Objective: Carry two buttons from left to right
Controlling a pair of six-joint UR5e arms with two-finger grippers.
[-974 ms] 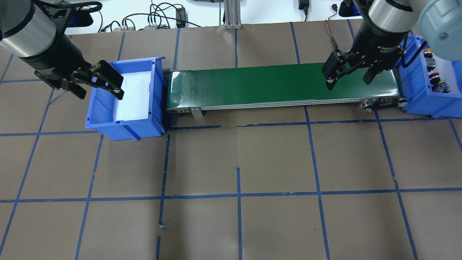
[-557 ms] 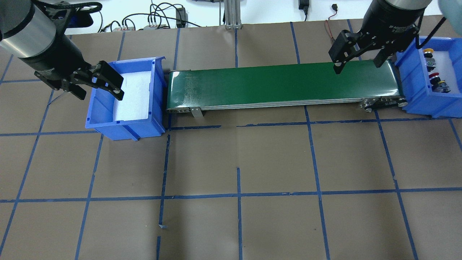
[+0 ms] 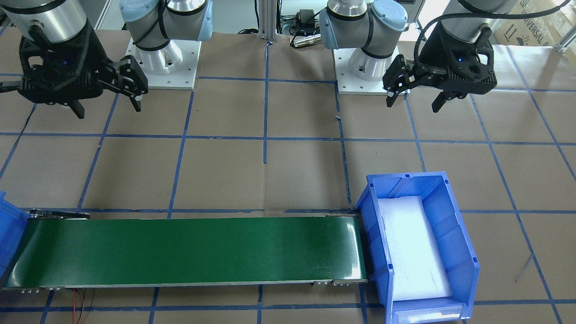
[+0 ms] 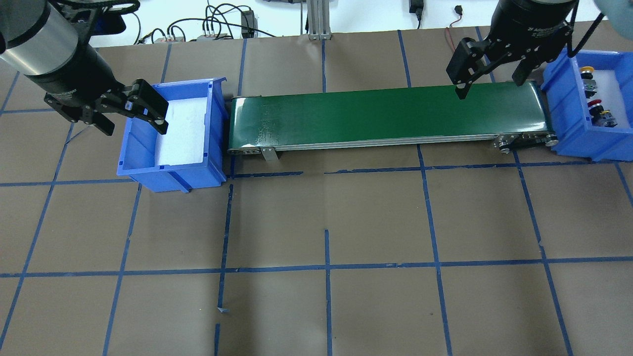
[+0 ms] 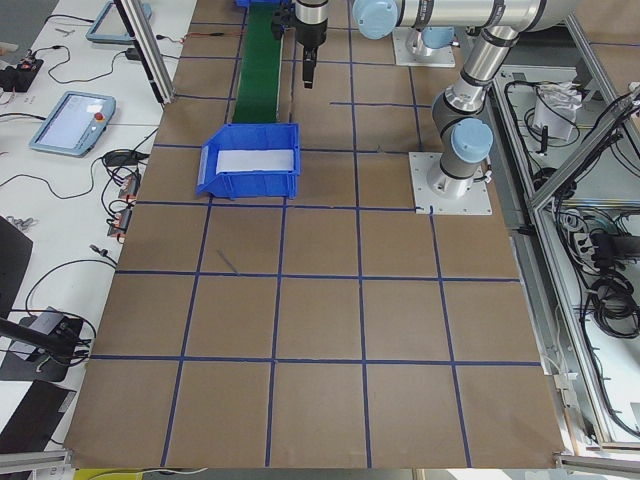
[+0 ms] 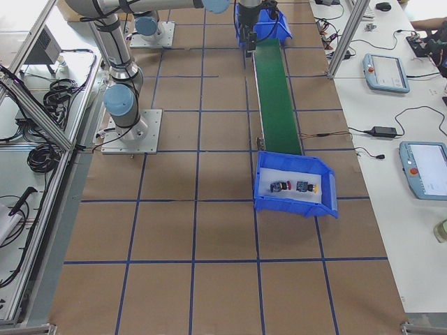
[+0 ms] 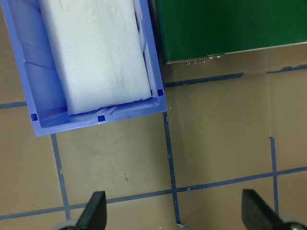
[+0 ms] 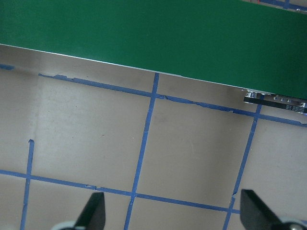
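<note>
Two buttons lie on white foam in the right blue bin (image 4: pixel 564 116): the yellow-capped one (image 4: pixel 587 70) and the red-capped one (image 4: pixel 595 103). Both also show in the exterior right view, red (image 6: pixel 279 186) and yellow (image 6: pixel 304 187). My right gripper (image 4: pixel 489 88) is open and empty, above the table on my side of the green conveyor belt (image 4: pixel 385 113), short of that bin. My left gripper (image 4: pixel 136 129) is open and empty, over the table on my side of the left blue bin (image 4: pixel 170 174). That bin holds only white foam (image 7: pixel 96 52).
The belt runs between the two bins. Brown paper with blue tape lines covers the table (image 4: pixel 326 222). Cables and a metal post (image 4: pixel 316 20) stand at the back edge. The arm bases (image 3: pixel 162 58) sit on the robot side.
My right gripper has moved up, still open. My left gripper has barely shifted.
</note>
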